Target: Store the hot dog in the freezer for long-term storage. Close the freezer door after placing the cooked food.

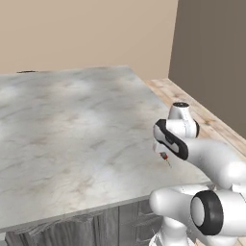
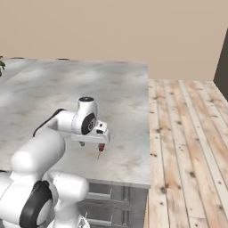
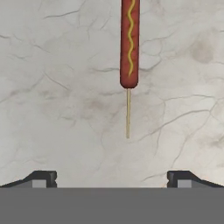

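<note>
Gripper (image 3: pixel 112 179) hovers with jaws wide apart, holding nothing. The hot dog (image 3: pixel 129 43) lies on the marble counter (image 3: pixel 52 109) just ahead, its long axis crossing the jaw line.

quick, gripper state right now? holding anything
Gripper: open, jaws spread wide, holding nothing; it hovers over the hot dog lying on the counter.

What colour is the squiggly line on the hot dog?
Yellow, a wavy stripe along the red-brown hot dog on a stick; clearest in the hand view.
</note>
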